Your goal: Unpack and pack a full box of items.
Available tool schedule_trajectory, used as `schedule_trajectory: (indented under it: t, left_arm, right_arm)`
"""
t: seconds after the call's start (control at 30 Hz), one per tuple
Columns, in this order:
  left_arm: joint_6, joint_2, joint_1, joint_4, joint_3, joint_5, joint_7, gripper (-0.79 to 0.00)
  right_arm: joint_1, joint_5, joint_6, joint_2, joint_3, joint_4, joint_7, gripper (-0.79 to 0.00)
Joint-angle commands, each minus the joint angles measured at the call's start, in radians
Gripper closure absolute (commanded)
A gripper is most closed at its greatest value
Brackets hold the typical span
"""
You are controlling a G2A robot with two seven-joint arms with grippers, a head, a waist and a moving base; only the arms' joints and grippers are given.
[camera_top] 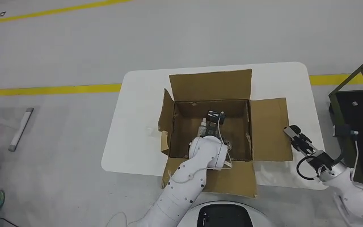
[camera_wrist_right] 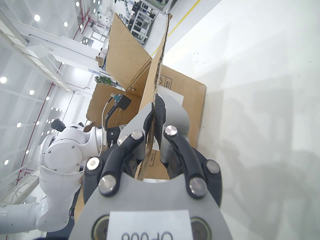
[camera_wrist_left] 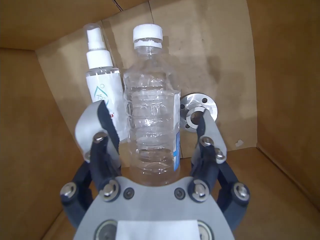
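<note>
Two arms are seen at one white table (camera_top: 136, 113), on which a large open cardboard box (camera_top: 211, 86) is set near the middle, its four flaps folded outward. The right flap (camera_top: 271, 127) is spread toward the table's right side. The left arm (camera_top: 198, 164) is bent over the near wall of the box, with its wrist inside the opening.

The right gripper (camera_wrist_right: 156, 108) is placed at the outer edge of the right flap. Its two pads are pressed narrowly together, with the raw cardboard edge pinched between them. In the top view the same gripper (camera_top: 295, 135) is seen just at that flap's far-right rim.

The left gripper (camera_wrist_left: 151, 112) is held inside the box with its fingers spread wide. A clear water bottle (camera_wrist_left: 150, 96) with a white cap is straddled by them, one finger on each side, and a gap is left on both sides so that nothing is clasped.

Just beside the water bottle a smaller spray bottle (camera_wrist_left: 102, 76) with a white label and a clear cap is found, the two being side by side against a cardboard panel. Whether they stand or lie cannot be told. On the water bottle's other side a small round metal flange (camera_wrist_left: 210, 106) with bolt holes is seen, partly covered by one fingertip.
</note>
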Motion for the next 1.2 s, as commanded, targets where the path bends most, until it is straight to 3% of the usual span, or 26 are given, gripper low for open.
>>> schedule_trajectory:
  t: [0.0,0.2,0.3,0.43,0.8,0.83,0.93,1.0,1.17]
  left_arm:
    - [-0.003,-0.004,-0.005,0.014,0.002,0.002,-0.003,-0.376]
    - [-0.001,-0.013,-0.019,0.049,0.004,0.019,-0.013,-0.391]
    - [0.001,-0.017,-0.021,0.055,0.004,0.023,-0.016,-0.496]
    - [0.002,-0.022,-0.022,0.061,0.002,0.031,-0.021,-0.77]
    - [0.003,-0.034,-0.024,0.093,-0.011,0.047,-0.018,-0.576]
    - [0.002,-0.036,-0.024,0.094,-0.011,0.048,-0.018,-0.523]
    - [-0.002,-0.039,-0.021,0.1,-0.012,0.049,-0.018,-0.465]
    - [-0.005,-0.041,-0.02,0.106,-0.014,0.05,-0.017,-0.345]
    - [-0.007,-0.045,-0.019,0.112,-0.021,0.055,-0.016,-0.212]
  right_arm:
    - [-0.002,-0.002,-0.001,0.0,0.002,-0.002,-0.001,0.0]
    - [-0.004,-0.002,-0.003,-0.001,0.002,-0.006,0.002,0.0]
    - [-0.003,-0.002,-0.005,-0.002,0.001,-0.005,0.004,0.0]
    - [-0.002,-0.003,-0.004,-0.002,0.0,-0.003,0.008,0.0]
    - [0.006,-0.008,-0.004,-0.004,-0.003,-0.001,0.011,0.0]
    - [0.006,-0.008,-0.004,-0.004,-0.003,0.0,0.011,0.0]
    - [0.006,-0.007,-0.002,-0.004,-0.004,0.0,0.011,0.0]
    - [0.006,-0.008,0.0,-0.005,-0.004,0.001,0.01,0.0]
    - [0.007,-0.01,-0.001,-0.006,-0.006,0.002,0.009,0.0]
